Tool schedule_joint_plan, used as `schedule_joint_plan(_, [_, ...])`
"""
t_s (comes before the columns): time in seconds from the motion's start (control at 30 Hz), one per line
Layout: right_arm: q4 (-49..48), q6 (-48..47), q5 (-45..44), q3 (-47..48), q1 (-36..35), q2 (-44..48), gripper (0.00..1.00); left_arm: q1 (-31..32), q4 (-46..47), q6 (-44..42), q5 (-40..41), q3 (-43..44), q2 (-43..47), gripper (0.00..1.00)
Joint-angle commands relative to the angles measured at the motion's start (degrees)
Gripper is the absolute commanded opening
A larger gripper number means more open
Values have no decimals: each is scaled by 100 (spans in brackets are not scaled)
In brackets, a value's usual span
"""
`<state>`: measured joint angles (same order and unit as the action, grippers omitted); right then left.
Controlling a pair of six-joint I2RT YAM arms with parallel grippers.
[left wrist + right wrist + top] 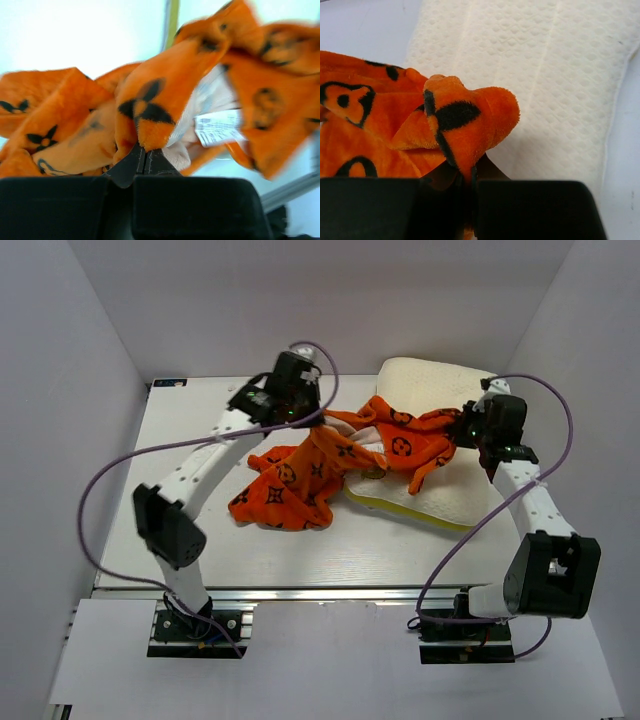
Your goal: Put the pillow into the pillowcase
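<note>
White surface [200, 540], white walls. Pillow [430, 380] lay at 1 o'clock; case [290, 485] sprawled from centre onto it. Left claw [318, 423] and right claw [462, 432] each pinched tight on a case edge. Step, judged: opening the mouth. Next: spread it, draw over pillow.

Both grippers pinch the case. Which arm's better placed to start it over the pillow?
Right, probably. The right gripper is shut on the pillowcase directly above the pillow; the left gripper holds its fold off to the side, over the table.
</note>
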<state>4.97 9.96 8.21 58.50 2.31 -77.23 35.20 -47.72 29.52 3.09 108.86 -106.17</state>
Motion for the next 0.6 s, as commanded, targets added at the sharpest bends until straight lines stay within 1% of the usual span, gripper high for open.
schedule_joint_plan(0.0, [-181, -90, 445, 564, -186, -318, 0, -215, 123, 326, 218, -171, 1150, 0])
schedule_joint_plan(0.03, [-190, -90, 445, 653, -404, -388, 0, -268, 97, 353, 227, -224, 1247, 0])
schedule_joint_plan(0.2, [-426, -73, 226, 1338, -1047, -1108, 0, -759, -26, 406, 306, -776, 1914, 0])
schedule_joint_plan(0.3, [-427, 15, 138, 2049, -1495, -1715, 0, -1067, -114, 423, 323, -998, 2258, 0])
schedule_joint_plan(0.33, [-436, 50, 111, 2452, -1705, -1864, 0, -1129, -149, 397, 358, -998, 2320, 0])
schedule_joint_plan(0.4, [-436, 190, 15, 2893, -1900, -2356, 0, -1243, -350, 362, 446, -867, 2390, 0])
schedule_joint_plan(0.43, [-436, 243, -29, 3330, -2092, -2680, 0, -1296, -412, 318, 473, -805, 2390, 0])
schedule_joint_plan(0.5, [-436, 331, -213, 3746, -2251, -2989, 0, -1323, -597, 283, 560, -621, 2321, 0])
schedule_joint_plan(0.57, [-743, 401, -433, 4228, -2445, -3385, 0, -1358, -668, 248, 613, -594, 2268, 0])
